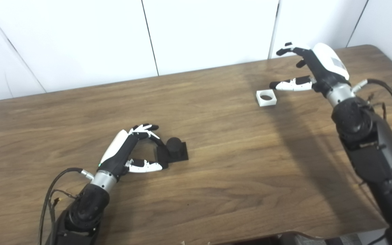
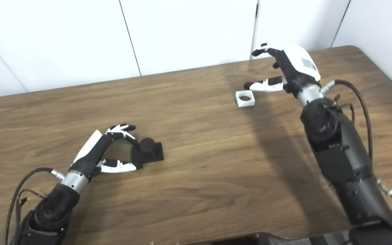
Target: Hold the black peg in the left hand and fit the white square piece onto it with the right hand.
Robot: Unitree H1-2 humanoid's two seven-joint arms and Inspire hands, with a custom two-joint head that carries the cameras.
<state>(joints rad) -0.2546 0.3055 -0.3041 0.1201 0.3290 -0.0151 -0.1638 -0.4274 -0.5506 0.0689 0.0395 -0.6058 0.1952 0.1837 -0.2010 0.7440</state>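
Note:
The black peg (image 1: 174,148), a short cylinder on a square black base, sits on the table left of centre. My left hand (image 1: 129,149) is just to its left, fingers curled above and thumb low, part closed, gripping the base's left side between them. The white square piece (image 1: 266,98) with a round hole lies flat at the back right. My right hand (image 1: 306,69) hovers just right of it, open, with the thumb pointing toward the piece and the fingers raised over it.
The wooden table (image 1: 216,190) spans the view, with a white panelled wall behind its far edge. Its right corner is rounded. Cables loop off both forearms.

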